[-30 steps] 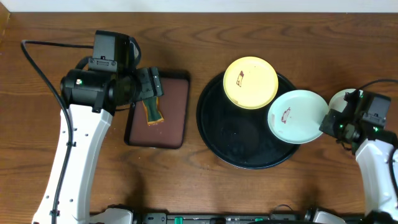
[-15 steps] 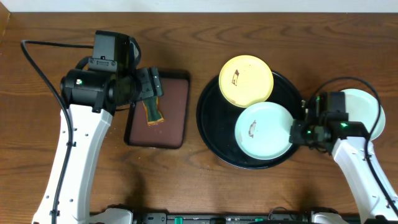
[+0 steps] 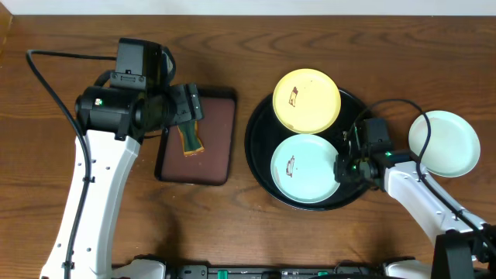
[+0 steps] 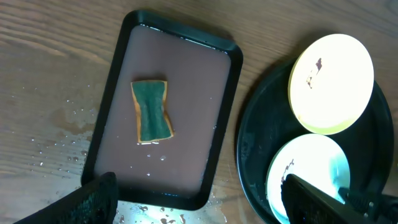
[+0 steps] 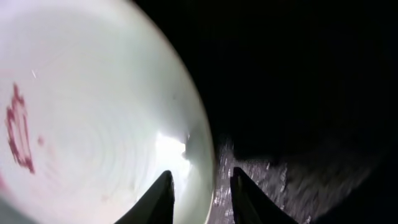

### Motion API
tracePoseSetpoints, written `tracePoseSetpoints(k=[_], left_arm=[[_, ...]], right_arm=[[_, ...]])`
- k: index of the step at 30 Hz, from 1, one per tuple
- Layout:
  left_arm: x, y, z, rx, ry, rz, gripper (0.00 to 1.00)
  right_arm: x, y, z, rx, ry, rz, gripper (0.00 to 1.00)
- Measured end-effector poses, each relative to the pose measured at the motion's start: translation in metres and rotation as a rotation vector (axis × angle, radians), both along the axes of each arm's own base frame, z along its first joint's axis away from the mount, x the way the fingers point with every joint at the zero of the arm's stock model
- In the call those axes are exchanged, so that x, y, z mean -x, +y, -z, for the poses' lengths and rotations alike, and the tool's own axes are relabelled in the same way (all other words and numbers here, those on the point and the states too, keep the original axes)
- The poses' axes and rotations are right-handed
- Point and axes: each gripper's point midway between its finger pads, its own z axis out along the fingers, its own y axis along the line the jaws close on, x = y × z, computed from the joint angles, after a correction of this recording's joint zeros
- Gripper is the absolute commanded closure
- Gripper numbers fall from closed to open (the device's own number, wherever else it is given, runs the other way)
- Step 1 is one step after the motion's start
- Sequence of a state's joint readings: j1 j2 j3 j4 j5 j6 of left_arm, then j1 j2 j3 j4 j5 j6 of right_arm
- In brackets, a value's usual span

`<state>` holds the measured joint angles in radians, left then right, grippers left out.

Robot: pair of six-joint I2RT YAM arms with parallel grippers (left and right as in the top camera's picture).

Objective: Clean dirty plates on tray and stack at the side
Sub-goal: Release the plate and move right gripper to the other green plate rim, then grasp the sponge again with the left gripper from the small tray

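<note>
Black right fingers: opening at the right rim of the light blue plate, one inside the lip and one outside.
Change: a second ago this plate hung over the right edge of the round black tray. It now lies inside the tray at the front, just beside the pale yellow plate.
Meaning: judged a repositioning for wiping. Cleaning has not begun, and the red smear is intact.
Orientation: flat and face up. Round, so no long axis. The smear sits left of centre.
Pale yellow plate: at the tray's back, also marked.
Mint green plate: on the table right of the tray, no smear seen.
Left fingers: spread wide and empty above the sponge in its rectangular dish. Unmoved.
</note>
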<state>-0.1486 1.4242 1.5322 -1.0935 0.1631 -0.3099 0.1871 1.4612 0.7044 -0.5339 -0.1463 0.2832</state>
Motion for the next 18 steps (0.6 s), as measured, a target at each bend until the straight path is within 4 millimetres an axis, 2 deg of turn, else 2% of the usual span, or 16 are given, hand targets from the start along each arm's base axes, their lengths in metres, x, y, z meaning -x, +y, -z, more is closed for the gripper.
tracePoseSetpoints(k=[3,6,9,14,18], left_arm=[[0.0,0.0,0.0,0.0,0.0,0.0,0.16],[0.0,0.0,0.0,0.0,0.0,0.0,0.16],[0.0,0.0,0.0,0.0,0.0,0.0,0.16],[0.004,-0.006,0.001,0.041,0.022,-0.006,0.16],[0.005,-0.015,0.0,0.091,0.035,-0.01,0.16]], right_arm=[[-0.008,0.001,-0.003,0.011,-0.045,-0.041,0.68],[-0.009,0.0,-0.002,0.025,-0.057,-0.076,0.75],[-0.011,0.0,0.001,0.031,-0.073,-0.092,0.78],[-0.007,-0.001,0.016,0.024,-0.053,-0.078,0.99],[-0.012,0.0,0.015,0.016,-0.065,-0.054,0.99]])
